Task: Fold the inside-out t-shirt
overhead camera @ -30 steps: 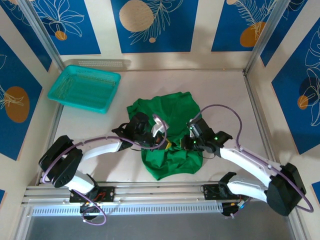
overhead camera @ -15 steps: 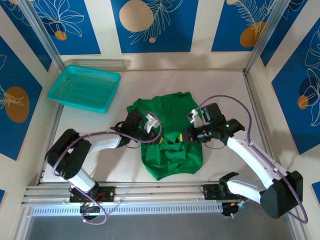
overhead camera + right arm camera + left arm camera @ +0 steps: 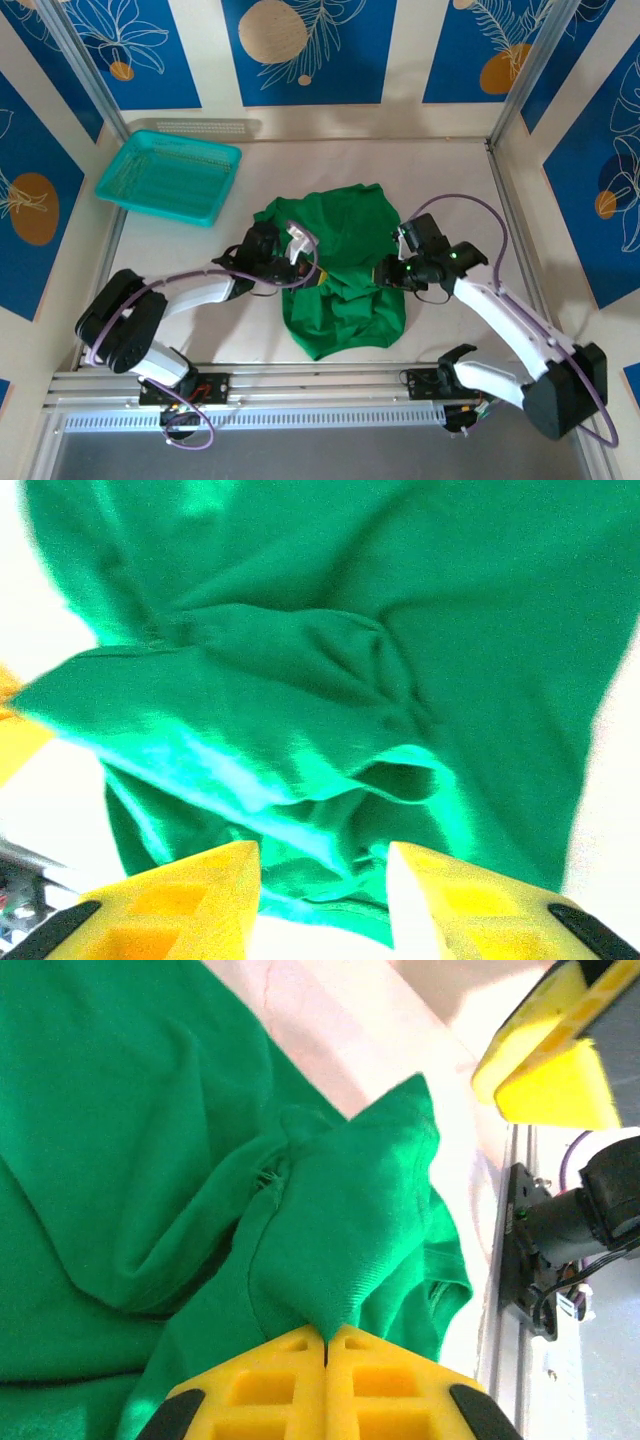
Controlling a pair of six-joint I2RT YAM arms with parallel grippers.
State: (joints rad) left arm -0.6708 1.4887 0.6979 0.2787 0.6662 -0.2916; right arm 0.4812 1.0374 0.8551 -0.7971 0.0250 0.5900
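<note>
The bright green cloth t-shirt lies rumpled on the pale tabletop, spread beneath and between the two grippers, with its wider end beyond them and its narrower, bunched end nearer than them. Left to right: (a) a teal plastic mesh basket, rectangular and shallow, sits well apart from the left gripper, beyond it and to its left, and clear of the shirt. (b) The left gripper, with yellow fingers, meets the shirt's left side; seen from the left wrist, its jaws are pressed fully together on a raised ridge of green fabric, which rises to a peak just ahead of the fingertips, while looser folds fall away to the left of them. (c) The right gripper stands at the shirt's right edge, facing the left one across the cloth; seen from the right wrist, its yellow jaws stand partly apart, a curled fold of fabric lies just ahead of the gap, and nothing is pinched between them
</note>
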